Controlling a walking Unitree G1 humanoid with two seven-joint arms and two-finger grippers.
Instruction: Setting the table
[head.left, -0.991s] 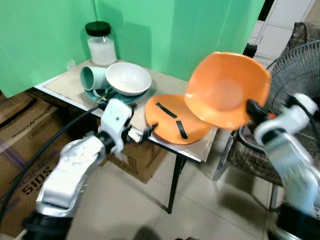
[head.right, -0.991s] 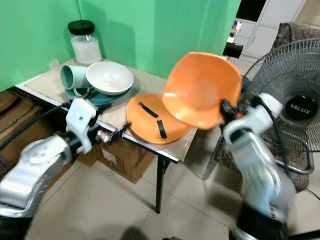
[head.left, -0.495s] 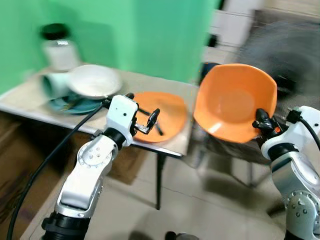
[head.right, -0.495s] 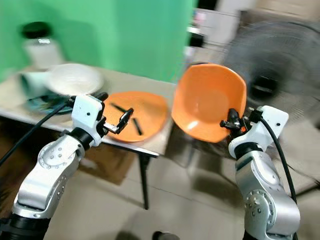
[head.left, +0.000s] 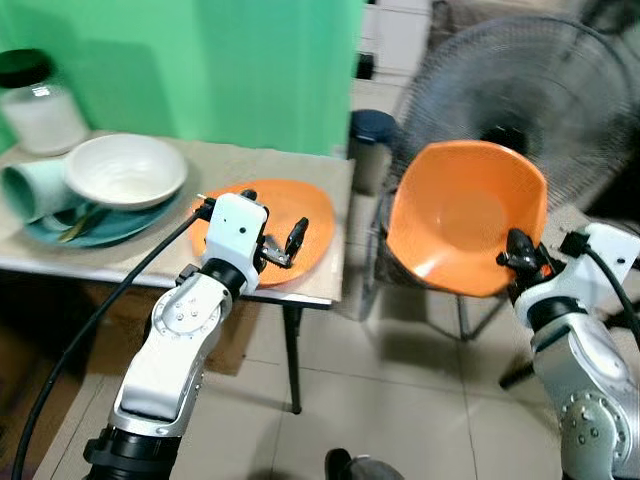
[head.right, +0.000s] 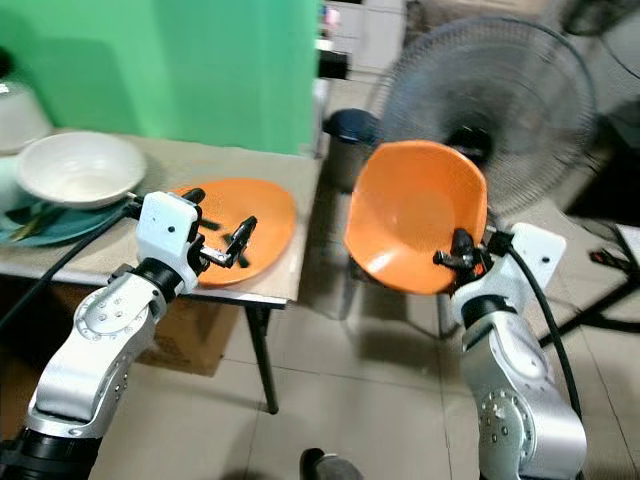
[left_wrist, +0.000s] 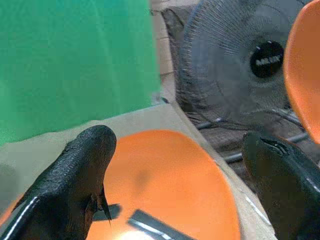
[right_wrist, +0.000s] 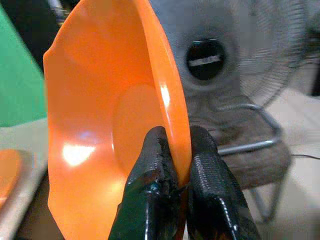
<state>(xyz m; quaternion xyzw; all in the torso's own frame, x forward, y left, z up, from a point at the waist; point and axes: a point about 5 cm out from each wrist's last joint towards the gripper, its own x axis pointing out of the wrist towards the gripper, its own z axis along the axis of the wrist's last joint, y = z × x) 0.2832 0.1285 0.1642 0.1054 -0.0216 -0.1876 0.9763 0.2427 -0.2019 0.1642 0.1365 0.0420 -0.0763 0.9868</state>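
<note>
Since a second ago the view has swung towards the fan (head.left: 520, 90) and the orange bowl (head.left: 466, 215) has come away from the table (head.left: 330, 200), now held tilted and empty in the air well off the table's end, in front of the fan; it is likely bound for a place setting elsewhere. The right gripper (right_wrist: 174, 165) is clamped on the bowl's rim. Nearer the table's front edge, the left gripper (head.left: 281, 243) hovers spread and empty over the orange plate (head.left: 300, 215), which carries dark strips. Further along the table, a white bowl (head.left: 124, 170) and a tipped mug (head.left: 35, 185) rest on a teal plate (head.left: 100, 225)
</note>
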